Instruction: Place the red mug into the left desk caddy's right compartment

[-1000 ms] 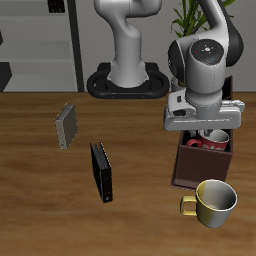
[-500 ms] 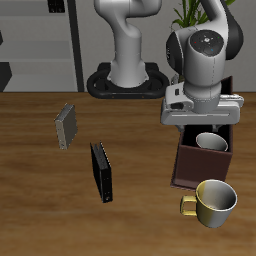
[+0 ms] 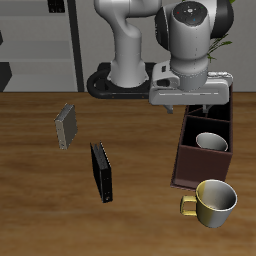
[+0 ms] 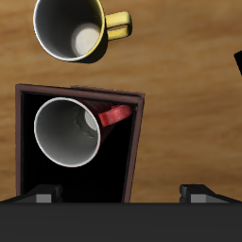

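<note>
The red mug (image 3: 211,142) stands upright in the left desk caddy (image 3: 188,166), in its right compartment, the end cell nearest the table's front edge. In the wrist view the mug (image 4: 68,130) shows its pale grey inside, with its red handle against the cell's wall. The dark caddy wall (image 4: 133,142) frames it. My gripper (image 3: 192,107) is open and empty, well above the caddy and a little farther back than the mug. In the wrist view the gripper (image 4: 118,194) shows two fingertips (image 4: 43,195) spread wide apart, touching nothing.
A yellowish-cream mug (image 3: 214,203) stands just in front of the caddy, also in the wrist view (image 4: 71,26). A slim black upright slab (image 3: 101,172) stands mid-table. A small grey block (image 3: 67,126) lies farther back. The robot's base (image 3: 128,80) is at the table's back.
My gripper has let go of the red mug and risen out of the caddy, shifting slightly away from it. The mug stays in the end cell.
</note>
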Controlling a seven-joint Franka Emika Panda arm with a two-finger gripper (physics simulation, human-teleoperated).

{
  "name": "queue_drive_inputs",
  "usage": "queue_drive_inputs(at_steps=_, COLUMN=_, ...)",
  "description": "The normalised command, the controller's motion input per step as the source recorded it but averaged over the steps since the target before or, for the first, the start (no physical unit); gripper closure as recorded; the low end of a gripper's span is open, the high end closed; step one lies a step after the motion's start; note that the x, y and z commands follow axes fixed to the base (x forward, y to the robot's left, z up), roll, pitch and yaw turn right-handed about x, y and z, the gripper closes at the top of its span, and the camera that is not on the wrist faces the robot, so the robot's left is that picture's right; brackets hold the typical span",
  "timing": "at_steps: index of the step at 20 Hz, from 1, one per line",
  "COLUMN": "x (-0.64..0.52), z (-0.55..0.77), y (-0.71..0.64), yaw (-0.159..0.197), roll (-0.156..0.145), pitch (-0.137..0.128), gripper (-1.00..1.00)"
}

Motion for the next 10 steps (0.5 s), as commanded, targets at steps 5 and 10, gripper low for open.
queue_drive_inputs(at_steps=5, x=-0.29, z=0.11, y=-1.03, yaw=0.059, roll=-0.067, pitch=-0.052, gripper=-1.00)
queue_drive_inputs(at_steps=10, x=-0.57, z=0.20, y=-0.97, yaw=0.017, roll=-0.025, pitch=-0.019, gripper=-1.00)
